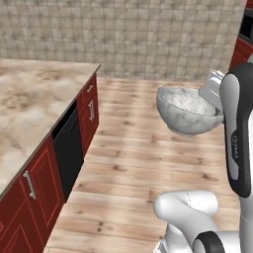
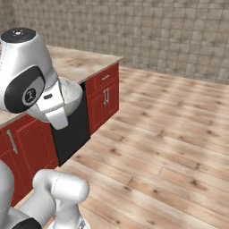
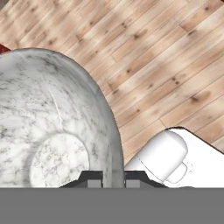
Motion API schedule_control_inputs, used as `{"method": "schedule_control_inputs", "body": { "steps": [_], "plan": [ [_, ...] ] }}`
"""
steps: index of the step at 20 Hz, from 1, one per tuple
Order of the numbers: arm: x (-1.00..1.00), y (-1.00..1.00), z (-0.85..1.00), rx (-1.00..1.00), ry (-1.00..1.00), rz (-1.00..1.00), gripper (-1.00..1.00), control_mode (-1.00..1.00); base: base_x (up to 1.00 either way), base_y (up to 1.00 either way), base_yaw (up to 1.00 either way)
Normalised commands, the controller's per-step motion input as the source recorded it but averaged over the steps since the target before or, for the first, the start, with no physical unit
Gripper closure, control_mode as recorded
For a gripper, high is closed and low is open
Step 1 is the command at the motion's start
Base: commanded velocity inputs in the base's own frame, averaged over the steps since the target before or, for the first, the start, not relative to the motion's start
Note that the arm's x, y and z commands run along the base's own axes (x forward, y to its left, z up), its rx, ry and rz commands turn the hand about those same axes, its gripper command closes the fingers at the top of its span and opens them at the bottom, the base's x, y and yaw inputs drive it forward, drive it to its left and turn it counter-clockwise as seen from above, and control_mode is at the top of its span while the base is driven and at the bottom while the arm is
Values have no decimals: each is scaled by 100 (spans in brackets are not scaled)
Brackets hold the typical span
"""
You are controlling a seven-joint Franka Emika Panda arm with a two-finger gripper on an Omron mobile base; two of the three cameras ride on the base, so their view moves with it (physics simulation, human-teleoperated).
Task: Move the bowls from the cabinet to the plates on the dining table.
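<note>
Grey-white marbled bowl (image 3: pixel 52 127): one item, round and deep, carried in the air above the wooden plank floor (image 1: pixel 133 163); tilted, its mouth turned partly sideways in the left base view (image 1: pixel 190 111). In the right base view only a pale slice of it (image 2: pixel 71 96) shows from behind the arm's wrist.

Jaws (image 3: pixel 113 179): clenched on the bowl's rim wall, one dark fingertip (image 3: pixel 92 178) inside the bowl, the other outside; the rim runs up between them.

Marble counter (image 1: pixel 29 108): beige-brown veined top, well apart from the jaws, to their left in the left base view. Red drawer fronts (image 1: pixel 90 106) with small silver handles beneath it; a black panel (image 1: pixel 68 148) set between the red fronts.

Tiled wall (image 1: pixel 128 34): grey-beige, beyond the jaws, behind the floor.

Red cabinet edge (image 1: pixel 242 49): a strip at the upper right of the left base view, beyond the arm
</note>
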Motion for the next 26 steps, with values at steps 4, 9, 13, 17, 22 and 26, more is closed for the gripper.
{"method": "schedule_control_inputs", "body": {
  "steps": [4,9,13,17,22,26],
  "plan": [
    [0,0,0,0,0,0,100,100,100,-18,0],
    [0,0,0,0,0,0,100,100,100,-12,0],
    [0,0,0,0,0,0,100,100,100,-28,0],
    [0,0,0,0,0,0,100,100,100,-49,0],
    [0,0,0,0,0,0,100,100,100,-48,0],
    [0,0,0,0,0,0,100,100,100,-27,0]
  ]
}}
